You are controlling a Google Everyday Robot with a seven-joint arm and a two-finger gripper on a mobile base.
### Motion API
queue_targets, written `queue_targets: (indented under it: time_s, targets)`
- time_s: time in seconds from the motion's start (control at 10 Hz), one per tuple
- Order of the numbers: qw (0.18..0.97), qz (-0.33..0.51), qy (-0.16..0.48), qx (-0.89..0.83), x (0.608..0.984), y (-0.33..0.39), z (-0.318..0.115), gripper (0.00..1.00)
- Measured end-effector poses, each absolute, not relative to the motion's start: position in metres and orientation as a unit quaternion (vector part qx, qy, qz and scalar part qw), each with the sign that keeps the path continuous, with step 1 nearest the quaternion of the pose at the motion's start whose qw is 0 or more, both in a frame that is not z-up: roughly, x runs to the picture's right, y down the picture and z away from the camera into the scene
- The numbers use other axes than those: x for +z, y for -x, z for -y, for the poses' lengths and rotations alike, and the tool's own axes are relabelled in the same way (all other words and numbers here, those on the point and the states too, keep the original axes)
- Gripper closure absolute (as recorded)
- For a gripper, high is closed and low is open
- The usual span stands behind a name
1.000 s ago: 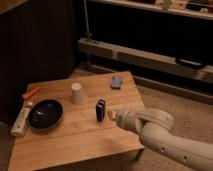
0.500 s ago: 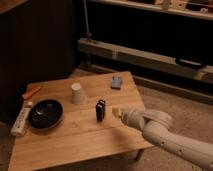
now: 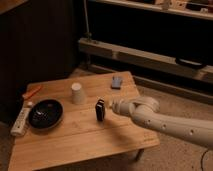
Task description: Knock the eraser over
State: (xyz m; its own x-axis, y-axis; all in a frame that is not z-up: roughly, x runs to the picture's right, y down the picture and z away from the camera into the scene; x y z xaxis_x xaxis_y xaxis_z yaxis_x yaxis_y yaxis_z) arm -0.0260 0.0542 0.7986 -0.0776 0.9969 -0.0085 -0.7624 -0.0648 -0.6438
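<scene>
The eraser [image 3: 100, 110] is a small black rectangular block with rounded ends, standing upright on its short end slightly below the middle of the frame. A pale stripe runs along the face turned toward the camera, brightest near the top edge. The block looks vertical, with no visible lean, and its base rests flat on the pale wooden table [image 3: 75, 142], roughly in the middle of the tabletop. The gripper [image 3: 114, 106] sits to the right of the eraser; whether the two touch cannot be told.
</scene>
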Motion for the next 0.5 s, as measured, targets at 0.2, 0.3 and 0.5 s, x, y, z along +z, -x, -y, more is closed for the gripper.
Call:
queue_targets:
  time_s: [0.2, 0.3, 0.5]
  targets:
    - [0.643, 0.258, 0.262, 0.672, 0.817, 0.062, -0.039, 1.00]
    - [0.652, 0.260, 0.266, 0.661, 0.824, 0.096, -0.027, 1.00]
    - [0.660, 0.266, 0.258, 0.654, 0.825, 0.131, -0.014, 0.98]
